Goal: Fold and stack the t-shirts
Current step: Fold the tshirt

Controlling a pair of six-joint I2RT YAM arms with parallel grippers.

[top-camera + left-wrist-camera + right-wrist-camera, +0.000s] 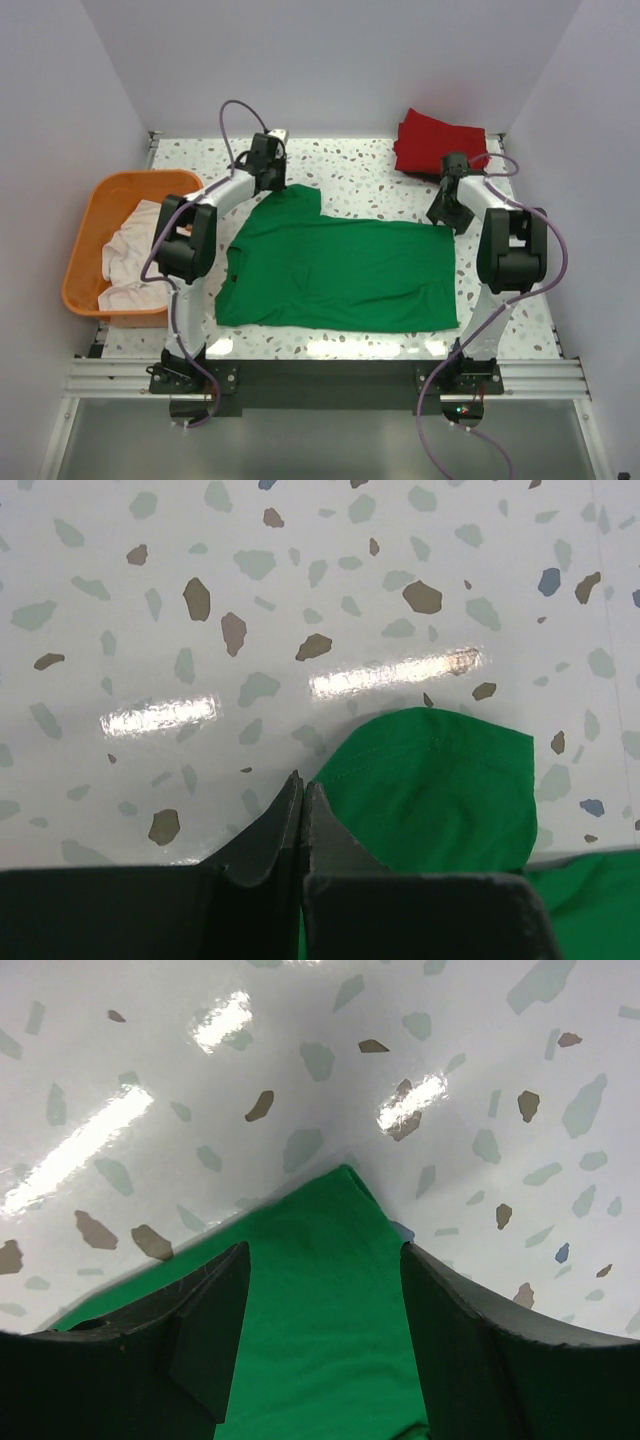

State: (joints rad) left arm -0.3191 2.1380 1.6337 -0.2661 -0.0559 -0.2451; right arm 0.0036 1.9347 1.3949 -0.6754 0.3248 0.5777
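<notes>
Green t-shirt (pixel 340 270) lies spread, first fold seemingly pending: left jaws clenched on its eleven-o'clock sleeve (pixel 430 790), right jaws released over the two-o'clock corner; only the right still need cloth pinched.

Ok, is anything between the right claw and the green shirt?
Nothing visible does. The right claw is open directly over a corner of the green shirt, and only the table shows beyond it.
</notes>
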